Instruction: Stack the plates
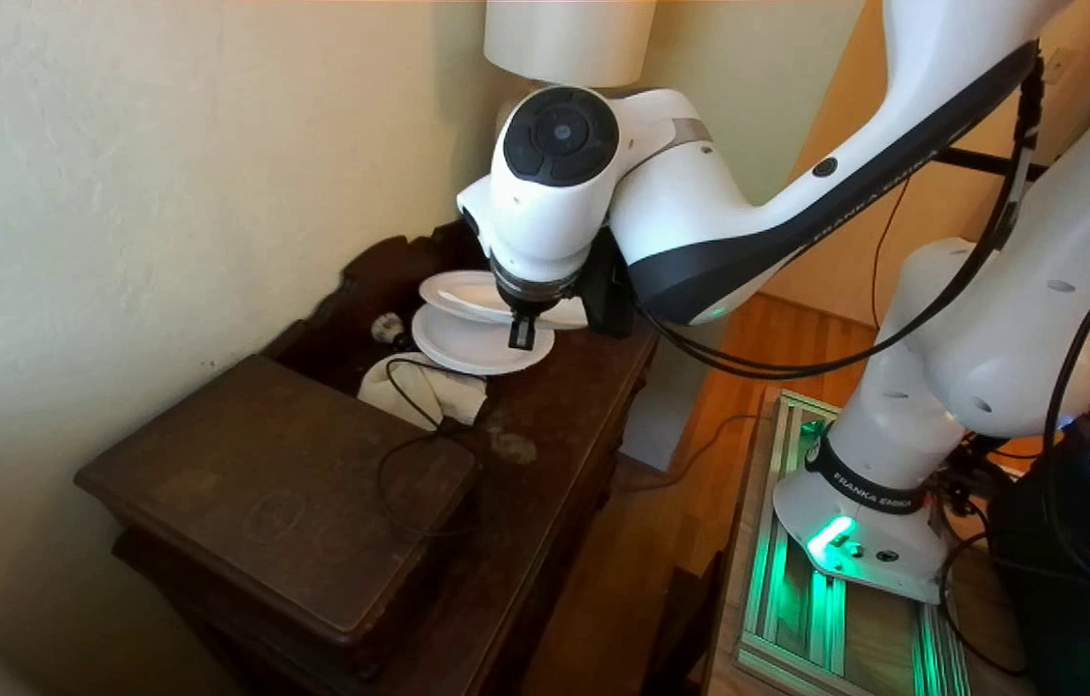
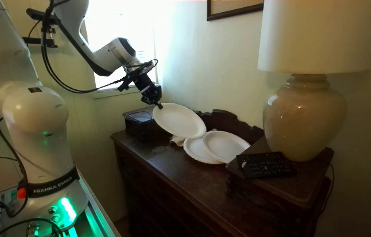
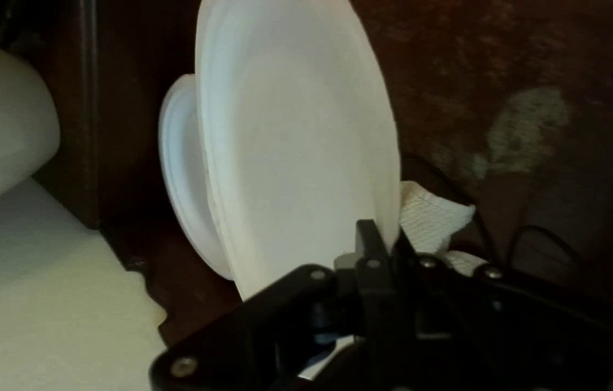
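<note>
Three white round plates show in an exterior view. My gripper (image 2: 160, 106) is shut on the rim of one plate (image 2: 179, 120) and holds it tilted above the dresser. The other two lie on the dresser, with the right plate (image 2: 226, 146) partly over the left plate (image 2: 197, 150). The held plate's low edge is close to them; I cannot tell if it touches. In an exterior view the gripper (image 1: 523, 333) hangs over the nearer lying plate (image 1: 468, 346). In the wrist view the held plate (image 3: 306, 136) hides most of a lying plate (image 3: 187, 168).
A beige cloth (image 1: 424, 387) with a dark cable lies beside the plates, with a small brush (image 1: 388, 329) near it. Raised box sections (image 1: 284, 483) stand at the dresser's ends. One bears a black keypad (image 2: 266, 164) and a lamp (image 2: 304, 118). A carved backboard (image 2: 225, 117) runs along the wall.
</note>
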Robot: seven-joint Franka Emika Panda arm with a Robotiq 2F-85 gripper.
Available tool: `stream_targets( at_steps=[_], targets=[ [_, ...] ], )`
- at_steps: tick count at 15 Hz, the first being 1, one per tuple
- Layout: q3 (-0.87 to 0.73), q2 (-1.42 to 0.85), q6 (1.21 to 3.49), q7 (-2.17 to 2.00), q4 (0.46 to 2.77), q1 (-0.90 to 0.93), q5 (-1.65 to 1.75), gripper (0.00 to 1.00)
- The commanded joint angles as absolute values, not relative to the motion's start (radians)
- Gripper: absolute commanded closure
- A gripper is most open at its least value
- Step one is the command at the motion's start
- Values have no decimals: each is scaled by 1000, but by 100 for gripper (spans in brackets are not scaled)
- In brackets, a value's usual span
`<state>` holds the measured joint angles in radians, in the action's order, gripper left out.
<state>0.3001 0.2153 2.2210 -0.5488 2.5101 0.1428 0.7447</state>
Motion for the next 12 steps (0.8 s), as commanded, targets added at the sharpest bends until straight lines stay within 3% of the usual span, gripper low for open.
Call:
stream_targets(
  at_steps=[1,6,12],
  targets=[
    [280,168,2249,-583,2505,116,901,96],
    [226,106,2431,-743,2508,103,1223,97],
    [200,88,2418,-738,2509,126,1202,97]
  ],
)
